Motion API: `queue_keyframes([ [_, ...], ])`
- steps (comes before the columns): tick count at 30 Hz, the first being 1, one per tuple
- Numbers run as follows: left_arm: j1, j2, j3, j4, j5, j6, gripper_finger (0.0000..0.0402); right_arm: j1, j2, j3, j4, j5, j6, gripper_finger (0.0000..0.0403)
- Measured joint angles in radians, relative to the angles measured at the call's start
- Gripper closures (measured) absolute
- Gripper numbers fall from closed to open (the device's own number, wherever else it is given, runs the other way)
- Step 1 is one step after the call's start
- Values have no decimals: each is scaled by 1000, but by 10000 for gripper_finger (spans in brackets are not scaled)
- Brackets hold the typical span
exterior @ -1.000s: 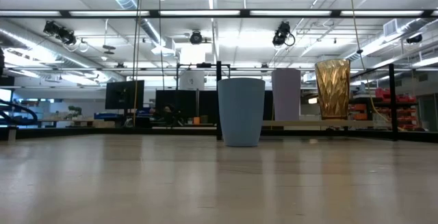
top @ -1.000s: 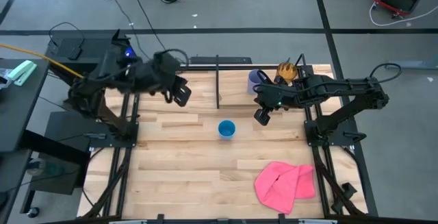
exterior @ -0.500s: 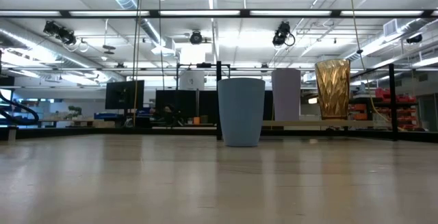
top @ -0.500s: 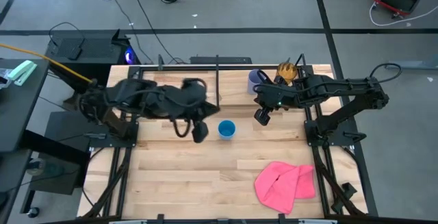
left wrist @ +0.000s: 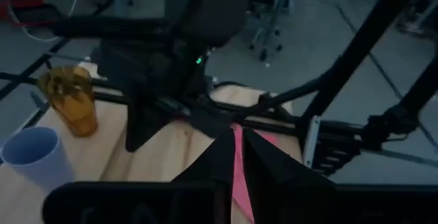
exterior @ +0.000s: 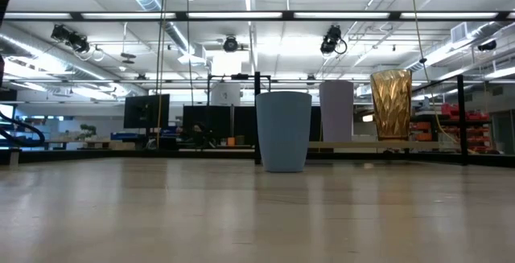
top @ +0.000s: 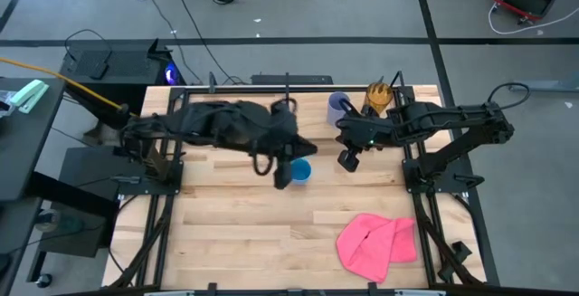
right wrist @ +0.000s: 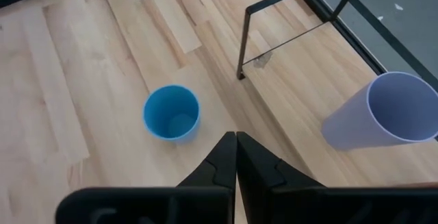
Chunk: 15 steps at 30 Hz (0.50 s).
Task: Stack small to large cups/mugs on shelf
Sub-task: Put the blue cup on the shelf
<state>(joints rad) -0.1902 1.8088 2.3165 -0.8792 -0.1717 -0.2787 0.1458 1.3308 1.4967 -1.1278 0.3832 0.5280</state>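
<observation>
The short blue cup [top: 300, 170] stands upright, mouth up, on the wooden table top; it also shows in the right wrist view [right wrist: 171, 112] and the low view [exterior: 283, 131]. The lavender cup [top: 338, 107] and the amber cup [top: 378, 97] stand upright at the far right, and both show in the left wrist view [left wrist: 33, 159] [left wrist: 72, 101]. My left gripper [top: 282, 175] hovers just left of the blue cup, fingers together [left wrist: 237, 166], and touches nothing. My right gripper [top: 348, 159] is shut [right wrist: 236, 157] and empty, right of the blue cup.
A thin black divider post [top: 288, 106] stands at the table's far edge, left of the lavender cup. A pink cloth [top: 375, 242] lies at the near right. Bare planks stretch across the near left of the table.
My left arm has swung from the table's far left corner toward the right and the near edge. Its gripper now hangs beside the blue cup. The cups have kept still.
</observation>
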Motion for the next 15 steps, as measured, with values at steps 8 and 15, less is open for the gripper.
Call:
queue_keyframes([
  [8, 0, 79, -2, -37, 52, 11, 382, 9, 0, 0, -36, 0, 28, 385],
  [15, 20, 80, -1, 97, 64, 51, 388, 9, 0, 0, -140, 0, 86, 385],
])
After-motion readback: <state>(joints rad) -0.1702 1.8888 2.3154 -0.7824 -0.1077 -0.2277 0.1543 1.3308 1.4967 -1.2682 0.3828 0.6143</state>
